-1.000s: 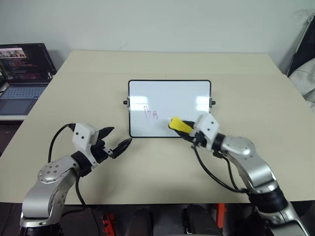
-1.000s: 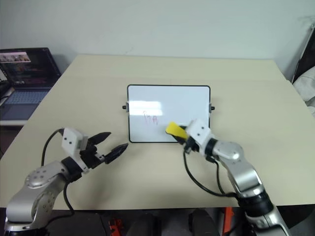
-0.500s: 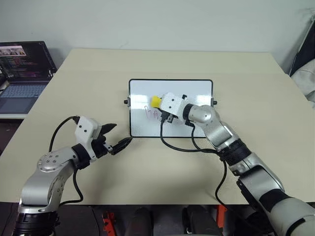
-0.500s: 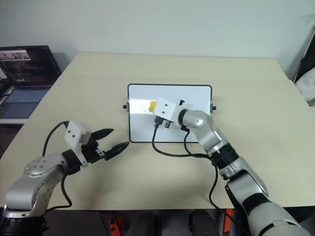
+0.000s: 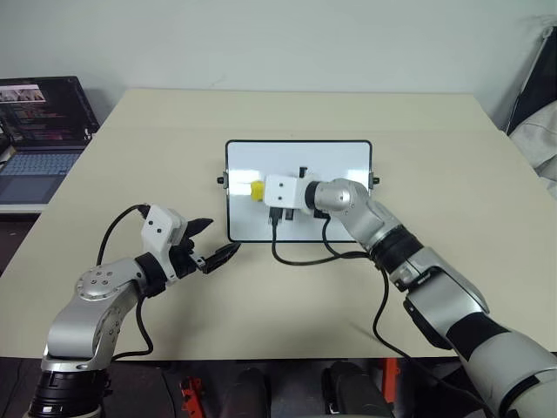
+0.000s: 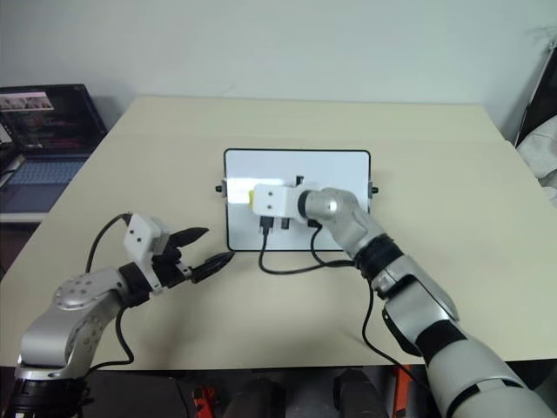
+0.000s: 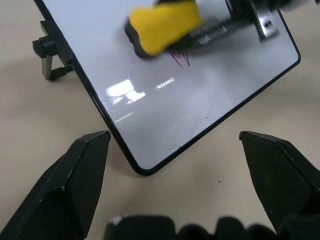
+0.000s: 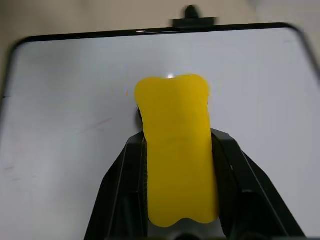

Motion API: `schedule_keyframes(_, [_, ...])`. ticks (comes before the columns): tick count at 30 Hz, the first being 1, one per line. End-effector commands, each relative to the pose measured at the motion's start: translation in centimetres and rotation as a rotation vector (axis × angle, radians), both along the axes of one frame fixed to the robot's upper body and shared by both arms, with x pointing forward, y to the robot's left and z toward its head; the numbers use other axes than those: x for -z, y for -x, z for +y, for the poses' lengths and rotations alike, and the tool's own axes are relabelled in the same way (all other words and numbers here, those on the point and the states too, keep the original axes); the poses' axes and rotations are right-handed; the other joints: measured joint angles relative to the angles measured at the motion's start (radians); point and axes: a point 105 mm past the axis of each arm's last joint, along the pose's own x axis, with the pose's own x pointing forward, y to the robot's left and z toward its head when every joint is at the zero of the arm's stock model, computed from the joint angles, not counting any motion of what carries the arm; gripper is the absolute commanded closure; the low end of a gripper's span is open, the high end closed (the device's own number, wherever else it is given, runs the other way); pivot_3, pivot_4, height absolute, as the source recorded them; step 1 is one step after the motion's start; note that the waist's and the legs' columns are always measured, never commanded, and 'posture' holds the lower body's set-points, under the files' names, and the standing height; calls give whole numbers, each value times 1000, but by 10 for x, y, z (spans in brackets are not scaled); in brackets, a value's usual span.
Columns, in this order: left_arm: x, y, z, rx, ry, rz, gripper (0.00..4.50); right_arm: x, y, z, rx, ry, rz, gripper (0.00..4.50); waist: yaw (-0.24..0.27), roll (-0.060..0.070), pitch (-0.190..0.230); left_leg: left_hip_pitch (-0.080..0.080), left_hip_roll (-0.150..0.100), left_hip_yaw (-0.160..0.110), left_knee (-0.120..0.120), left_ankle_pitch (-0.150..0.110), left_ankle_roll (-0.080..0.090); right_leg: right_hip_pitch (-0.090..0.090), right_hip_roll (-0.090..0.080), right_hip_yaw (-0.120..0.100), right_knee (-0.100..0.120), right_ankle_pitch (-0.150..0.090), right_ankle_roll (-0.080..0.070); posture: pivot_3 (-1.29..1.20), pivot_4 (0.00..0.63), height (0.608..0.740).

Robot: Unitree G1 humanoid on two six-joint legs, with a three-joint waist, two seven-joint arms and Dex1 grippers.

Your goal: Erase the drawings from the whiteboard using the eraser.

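We are holding the eraser (image 8: 176, 150) clamped between the right gripper's (image 5: 261, 190) fingers and pressing it against the whiteboard (image 5: 348, 161), toward its left half. The board is standing on the table (image 5: 435, 139) in front of us. From the left wrist view, a small red remnant of the drawings (image 7: 181, 56) is showing just beside the eraser's edge — other marks may be hiding under the block, though we cannot tell from here. The left gripper (image 5: 215, 246) is hovering with its fingers spread wide, empty, just off the board's near left corner.

To do this stroke well, we are judging that the eraser needs flat, firm contact and a sweep back across the red squiggle. The light board could slide under pressure — steadying its corner with the left gripper would help.
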Motion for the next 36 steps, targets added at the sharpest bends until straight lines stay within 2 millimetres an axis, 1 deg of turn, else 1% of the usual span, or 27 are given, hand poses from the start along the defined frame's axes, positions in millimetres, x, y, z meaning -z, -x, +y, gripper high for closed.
schedule_keyframes(1, [-8,1,-5,26,-3,-44,0,17,-2,-6,3,81,39,3199,1,0,0,0,0,0,0,0,0,0,0,0,0,0,0,0,150,740])
schedule_keyframes(5, [-8,1,-6,26,-2,-47,0,40,8,-10,-59,196,111,3199,0,0,0,0,0,0,0,0,0,1,0,0,-1,0,0,0,150,740])
schedule_keyframes(7, [-7,2,-7,27,-1,-46,0,50,12,-16,-88,278,111,3199,1,0,0,1,0,0,0,0,0,1,0,0,-1,0,0,0,150,740])
schedule_keyframes(9, [-7,2,-7,30,-1,-45,0,47,8,-19,-76,290,63,3200,1,0,0,2,0,0,0,0,0,3,0,0,-1,0,0,0,150,740])
schedule_keyframes(11, [-7,2,-8,31,0,-44,0,37,1,-19,-44,249,16,3200,2,0,0,5,0,0,0,0,0,6,0,0,-1,0,0,0,150,740])
schedule_keyframes(12, [-7,2,-9,34,-1,-43,0,19,-6,-16,-10,170,-40,3200,2,0,0,7,0,0,0,0,0,8,0,0,-1,0,0,0,150,740])
schedule_keyframes(13, [-7,2,-9,36,-1,-43,0,6,-11,-14,14,112,-80,3200,2,0,0,9,0,0,0,0,0,9,0,0,-1,0,0,0,150,740])
schedule_keyframes(14, [-6,2,-10,38,-2,-42,0,-5,-14,-13,35,62,-119,3200,2,0,0,9,0,0,0,0,0,9,0,0,0,0,0,0,150,740])
schedule_keyframes(15, [-6,2,-11,42,-3,-41,0,-10,-16,-13,46,39,-135,3200,2,0,0,9,0,0,0,1,0,9,0,0,0,0,0,0,150,740])
schedule_keyframes(17, [-6,2,-13,48,-2,-41,0,0,-16,-18,44,60,-105,3200,4,0,0,9,0,0,0,2,0,9,0,0,0,0,0,0,150,740])
schedule_keyframes(19, [-7,2,-14,52,1,-41,0,18,-11,-24,25,113,-53,3200,4,0,0,9,0,0,-1,1,0,9,0,0,0,0,0,0,150,740])
schedule_keyframes(22, [-7,2,-15,55,0,-39,0,54,8,-33,-59,227,41,3200,4,0,0,9,0,0,-1,1,0,9,0,0,-2,0,0,0,150,740])
schedule_keyframes(24, [-7,2,-15,58,0,-38,0,73,22,-40,-103,285,100,3200,5,0,-1,9,0,0,-2,1,0,10,0,1,-2,0,0,0,150,740])
schedule_keyframes(25, [-7,2,-15,59,0,-38,0,79,28,-44,-116,305,124,3200,5,0,-1,9,0,0,-1,1,0,10,0,1,-2,0,0,0,150,740])
schedule_keyframes(27, [-8,2,-16,62,1,-38,0,83,32,-48,-114,313,138,3200,4,0,0,12,0,0,-1,1,0,13,0,1,-2,0,0,0,150,740])
schedule_keyframes(28, [-8,2,-17,65,1,-37,0,81,31,-49,-104,304,131,3200,4,1,0,13,0,0,-1,1,0,14,0,1,-2,0,0,0,150,740])
schedule_keyframes(30, [-8,2,-18,71,0,-35,0,62,18,-49,-28,212,58,3200,3,1,0,16,0,0,-1,2,1,17,0,1,-2,0,0,0,150,740])
schedule_keyframes(32, [-8,2,-19,76,1,-34,0,35,1,-52,65,98,-34,3200,3,2,1,17,0,0,-1,4,3,17,1,1,-2,0,0,0,150,740])
schedule_keyframes(33, [-8,1,-19,78,1,-34,0,26,-4,-54,95,62,-55,3200,3,2,1,17,0,0,-1,5,2,17,1,1,-1,1,0,0,150,740])
schedule_keyframes(34, [-8,1,-19,79,1,-34,0,21,-8,-56,115,38,-70,3200,4,2,2,16,0,0,-1,6,2,17,1,1,-1,2,0,0,150,740])
schedule_keyframes(36, [-8,2,-20,84,2,-32,0,18,-10,-59,132,21,-66,3200,5,2,2,16,0,0,-1,7,2,17,1,1,-2,3,0,0,150,740])
